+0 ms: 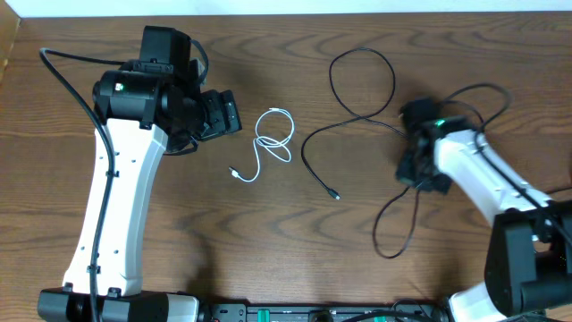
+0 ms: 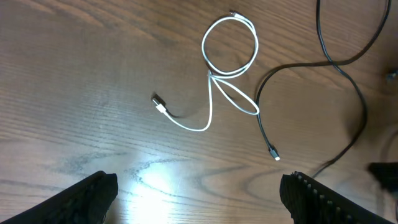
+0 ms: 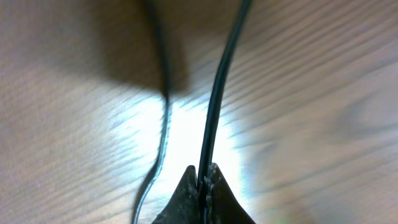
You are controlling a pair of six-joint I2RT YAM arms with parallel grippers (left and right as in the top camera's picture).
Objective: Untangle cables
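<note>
1. The white cable [image 1: 273, 143] lies on the wooden table [image 1: 268, 259], a little left of the middle, just in front of the left gripper [image 1: 231, 114].
2. In the left wrist view the white cable [image 2: 211, 99] forms a round loop with a smaller, narrow loop below it. One tail curves away to a small plug end lying flat on the wood.
3. The black cable [image 1: 305, 154] lies to the right of the white one. It makes a large loop near the far edge of the table, then bends back toward the middle and ends in a small plug.
4. In the left wrist view the black cable [image 2: 261, 127] runs very close beside the white cable's narrow loop. Whether the two touch there cannot be told.
5. The left gripper [image 2: 199, 208] hangs above the table with its two fingers spread wide and nothing between them.
6. The right gripper [image 1: 413, 154] is low over the right side of the table, where the black cable runs in toward it.
7. In the right wrist view the right gripper [image 3: 202, 182] is pinched closed on the black cable [image 3: 214, 106], which runs straight out from between the fingertips. A second dark strand lies blurred beside it.
</note>
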